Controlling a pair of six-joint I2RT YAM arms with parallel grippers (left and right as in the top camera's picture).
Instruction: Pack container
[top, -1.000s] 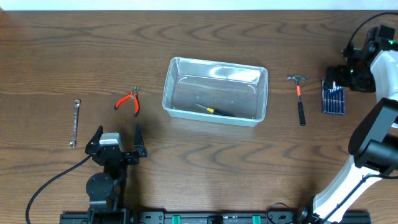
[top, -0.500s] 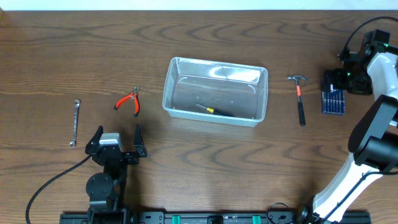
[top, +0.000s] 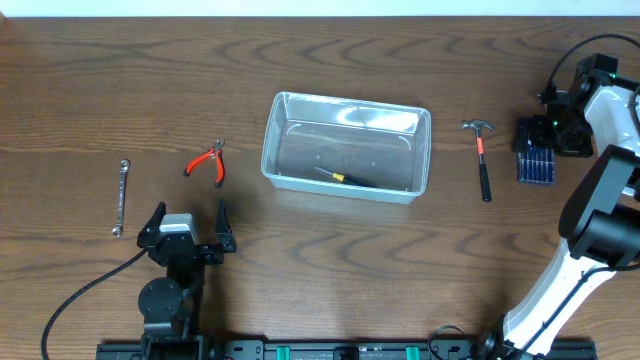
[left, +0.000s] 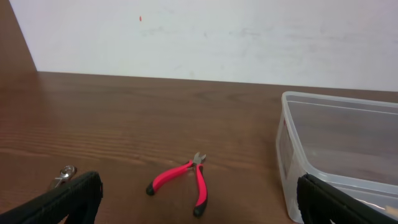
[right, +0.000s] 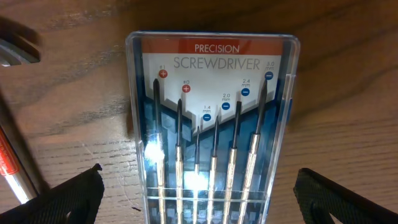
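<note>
Container (top: 350, 103), seen overhead, perhaps holds a screwdriver (top: 338, 177); left gripper (top: 190, 215) and right gripper (right: 199, 193) spread.

The screwdriver case (right: 211, 124) ran off the right wrist view's bottom edge. The left wrist view's right edge cut the container (left: 287, 155); the wrench (left: 63, 174), lower left, was mostly hidden.

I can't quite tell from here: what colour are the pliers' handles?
Red with black tips on the pliers, clearest in the left wrist view.
</note>
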